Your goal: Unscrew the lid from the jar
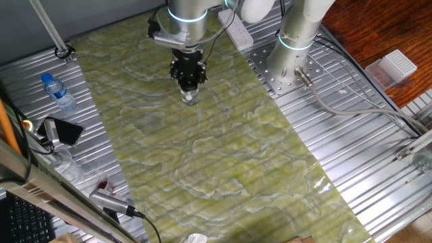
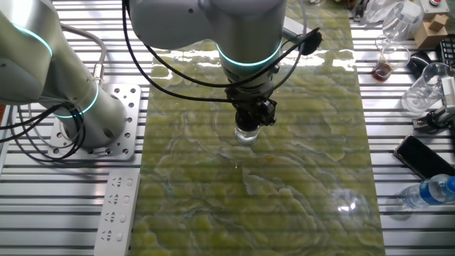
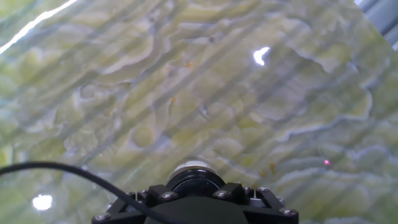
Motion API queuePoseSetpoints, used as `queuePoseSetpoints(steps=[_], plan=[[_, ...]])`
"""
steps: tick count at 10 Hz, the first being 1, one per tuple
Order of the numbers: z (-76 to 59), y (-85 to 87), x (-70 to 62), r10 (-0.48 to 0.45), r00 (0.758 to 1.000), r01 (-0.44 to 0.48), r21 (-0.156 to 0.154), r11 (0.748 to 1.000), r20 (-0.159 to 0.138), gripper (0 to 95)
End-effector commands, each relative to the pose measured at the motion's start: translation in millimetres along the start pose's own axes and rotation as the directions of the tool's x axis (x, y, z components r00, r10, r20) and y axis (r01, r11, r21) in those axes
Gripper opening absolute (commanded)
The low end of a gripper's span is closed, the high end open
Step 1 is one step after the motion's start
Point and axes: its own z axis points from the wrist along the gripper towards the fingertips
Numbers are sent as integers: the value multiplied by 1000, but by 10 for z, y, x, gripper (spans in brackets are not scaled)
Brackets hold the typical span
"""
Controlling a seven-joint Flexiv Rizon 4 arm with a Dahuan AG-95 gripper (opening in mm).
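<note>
**Gripper (image 1: pixel 188 84) holding the jar (image 1: pixel 190 98), unscrewing stage.**
The jar is held upright above the green worktop (image 1: pixel 202 155), toward 12 o'clock of the mat in one fixed view, long axis vertical, mouth up. The fingers straddle the lid (image 3: pixel 194 178); they hold the jar off the mat. Judged next: rotation about the vertical axis, then a straight lift.

Small clear jar (image 1: pixel 190 98) held upright above green mat, black gripper fingers on top
</note>
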Motion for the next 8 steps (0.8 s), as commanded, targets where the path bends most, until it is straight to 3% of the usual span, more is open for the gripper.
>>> queuePoseSetpoints(steps=[1, 4, 8], plan=[[-40, -11, 3, -60, 998, 60, -2, 998, 2, 190], [-166, -34, 10, -90, 996, 90, -4, 996, -1, 190], [-228, -44, 9, -89, 996, 89, -8, 996, 3, 190]])
